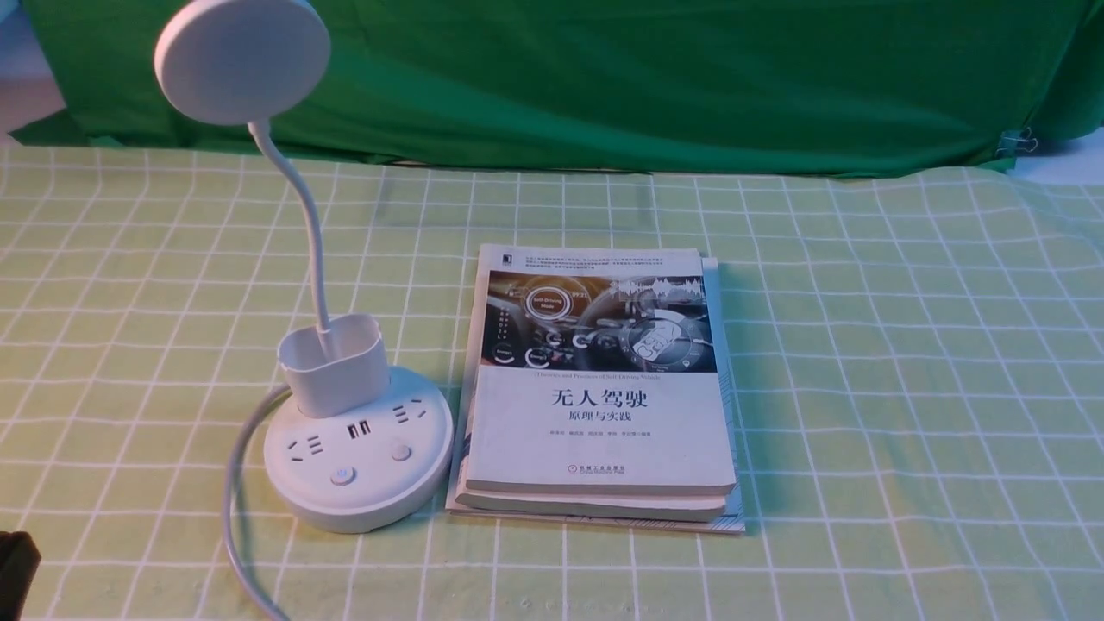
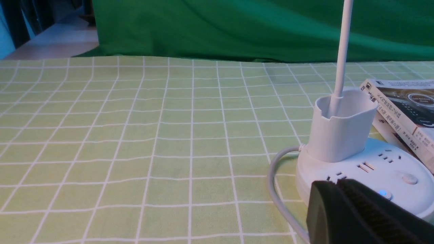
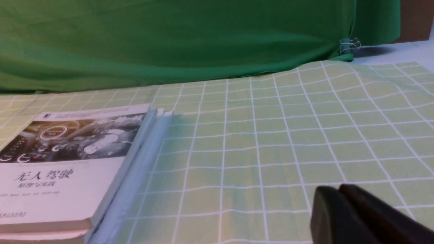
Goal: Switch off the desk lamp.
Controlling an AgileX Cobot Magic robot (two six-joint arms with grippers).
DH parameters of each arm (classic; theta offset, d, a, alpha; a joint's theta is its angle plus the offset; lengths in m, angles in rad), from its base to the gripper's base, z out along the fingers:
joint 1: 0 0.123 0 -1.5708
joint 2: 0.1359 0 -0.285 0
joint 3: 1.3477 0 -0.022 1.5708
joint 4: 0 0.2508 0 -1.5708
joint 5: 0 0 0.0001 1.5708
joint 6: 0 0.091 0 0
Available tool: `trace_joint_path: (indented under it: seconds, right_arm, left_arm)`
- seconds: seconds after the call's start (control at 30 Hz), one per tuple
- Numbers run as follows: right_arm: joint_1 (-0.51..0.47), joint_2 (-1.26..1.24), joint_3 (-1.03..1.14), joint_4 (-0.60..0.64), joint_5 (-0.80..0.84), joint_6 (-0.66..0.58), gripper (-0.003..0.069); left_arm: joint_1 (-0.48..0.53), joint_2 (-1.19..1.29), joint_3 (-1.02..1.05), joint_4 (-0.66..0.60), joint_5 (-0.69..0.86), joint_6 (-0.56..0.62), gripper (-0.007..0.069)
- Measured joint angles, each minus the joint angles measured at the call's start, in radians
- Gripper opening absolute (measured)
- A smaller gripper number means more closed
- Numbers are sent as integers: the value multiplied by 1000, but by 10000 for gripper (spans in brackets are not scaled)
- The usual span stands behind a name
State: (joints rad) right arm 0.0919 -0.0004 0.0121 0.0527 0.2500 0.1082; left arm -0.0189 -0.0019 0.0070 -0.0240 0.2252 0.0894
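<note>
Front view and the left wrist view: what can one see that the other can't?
Only the front view shows the lamp's round head and the whole top book cover. Only the left wrist view shows the left gripper closed and a button glowing blue. Both show the cup holder, cord, checked cloth and green backdrop.

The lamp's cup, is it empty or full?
Empty apart from the neck: the cup holds nothing else in the front and left wrist views.

Right gripper (image 3: 339,195) jaws closed; books (image 3: 67,162) on checked cloth (image 3: 271,142).
</note>
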Motion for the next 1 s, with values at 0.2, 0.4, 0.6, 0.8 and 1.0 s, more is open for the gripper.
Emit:
trace_joint_path:
  seconds: [0.2, 0.4, 0.6, 0.8, 1.0]
  right_arm:
    - [0, 0, 0, 0, 0, -1, 29]
    - [0, 0, 0, 0, -1, -1, 29]
    - [0, 0, 0, 0, -1, -1, 29]
    - [0, 0, 0, 0, -1, -1, 29]
    - [0, 0, 0, 0, -2, -1, 29]
  left_arm:
    - [0, 0, 0, 9, 0, 0, 2]
    - [0, 0, 0, 9, 0, 0, 2]
    - [0, 0, 0, 10, 0, 0, 2]
    - [0, 0, 0, 10, 0, 0, 2]
    - [0, 0, 0, 10, 0, 0, 2]
